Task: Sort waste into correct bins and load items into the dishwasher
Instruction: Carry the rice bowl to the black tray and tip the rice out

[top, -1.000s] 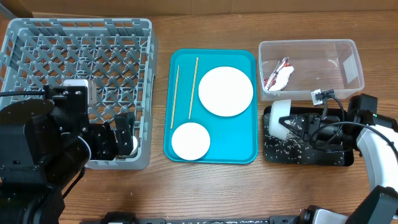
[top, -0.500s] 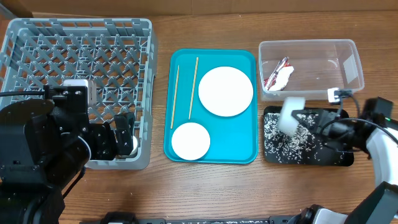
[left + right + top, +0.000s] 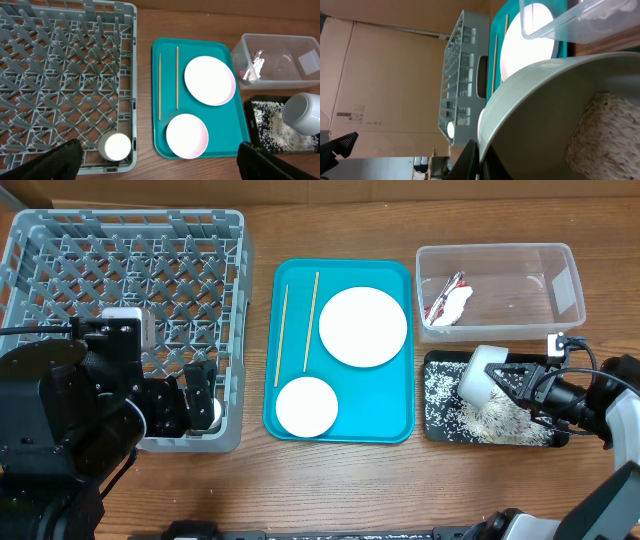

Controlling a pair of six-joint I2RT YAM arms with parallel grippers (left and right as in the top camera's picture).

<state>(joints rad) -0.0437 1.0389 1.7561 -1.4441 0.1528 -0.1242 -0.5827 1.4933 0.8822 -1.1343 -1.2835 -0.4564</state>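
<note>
I am holding a small white bowl in my right gripper, with the jaws closed on its rim. The bowl is tipped on its side above the black tray, which is lying near the front right corner of the table. Loose rice grains are lying scattered across the tray floor, and the right wrist view is showing more rice inside the bowl. I judge the bowl to be rigid, light and smooth-walled, so it is likely to slip in a pinch. The rim is the correct place to take hold, with one finger inside the wall and one outside. The rice is likely to spill as free grains, so the mouth needs to be kept inside the tray walls. My right arm is reaching in low from the right edge of the table, with the wrist rolled so that the bowl's mouth is facing sideways and down. My left gripper is hanging over the front right corner of the grey dish rack, jaws spread wide and holding nothing, above a tiny white cup standing in that corner. The clear tub, at the back right corner, is holding the red wrapper and tissue.
</note>
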